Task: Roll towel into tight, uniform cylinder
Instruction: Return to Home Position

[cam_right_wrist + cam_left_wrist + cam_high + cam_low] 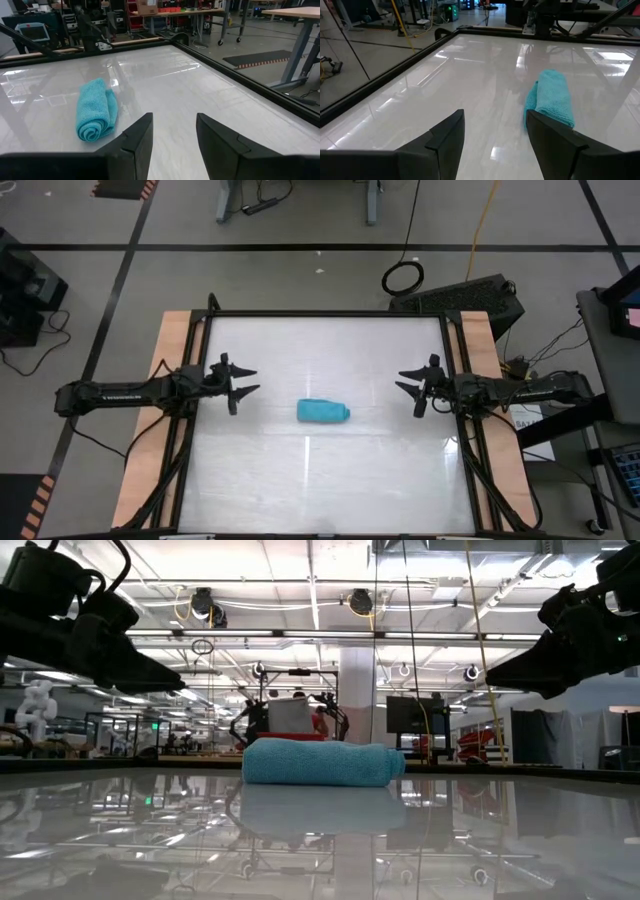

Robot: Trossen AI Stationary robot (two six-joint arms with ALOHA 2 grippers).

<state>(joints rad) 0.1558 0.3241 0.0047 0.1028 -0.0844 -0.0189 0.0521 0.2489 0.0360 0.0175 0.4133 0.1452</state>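
Note:
The turquoise towel lies rolled into a short cylinder on the white tabletop, near the middle, its long side on the table; it also shows as the towel, the towel and the towel, whose spiral end faces the right wrist camera. My left gripper hovers open at the table's left side, above the surface and well clear of the towel. My right gripper hovers open at the table's right side, likewise apart from it. Nothing sits between either pair of fingers.
A black frame borders the tabletop, with wooden strips along the left and right sides. Bare white surface surrounds the towel on all sides. Beyond the table lie cables, equipment and workshop furniture on the floor.

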